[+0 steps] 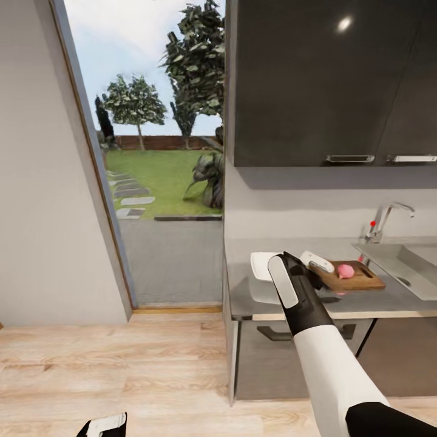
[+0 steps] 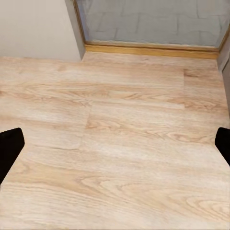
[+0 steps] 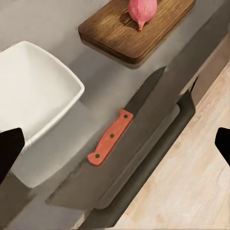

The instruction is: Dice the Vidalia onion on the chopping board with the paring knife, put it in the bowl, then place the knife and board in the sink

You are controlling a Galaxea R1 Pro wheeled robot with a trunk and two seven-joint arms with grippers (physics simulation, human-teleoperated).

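Right wrist view looks down from the right pincer (image 3: 115,143), whose two dark fingertips sit at the far edges of the picture, spread wide and holding nothing. Directly under it lies the paring knife (image 3: 125,118), flat on the grey surface (image 3: 96,76), its red-orange handle toward the camera and its dark blade pointing at the chopping board (image 3: 136,26). The blade tip stops just short of the board's edge. Beside the knife stands the white bowl (image 3: 33,86), and nothing shows inside it. On the board rests the Vidalia onion (image 3: 142,9), whole and uncut.

From the head view, the right arm reaches out over the surface, with the board (image 1: 358,278) and onion (image 1: 345,271) just beyond its wrist, the bowl (image 1: 262,265) on the near side, and the sink (image 1: 403,258) with its tap (image 1: 388,218) further along. The left pincer (image 2: 115,143) hangs low over the wooden floor (image 2: 120,134), likewise wide and empty.

As I judge it, the first step is finished: the onion is out of the sink and on the board. Left to do are grasping the knife, which looks to be the step in hand, then dicing, filling the bowl, and putting knife and board into the sink.
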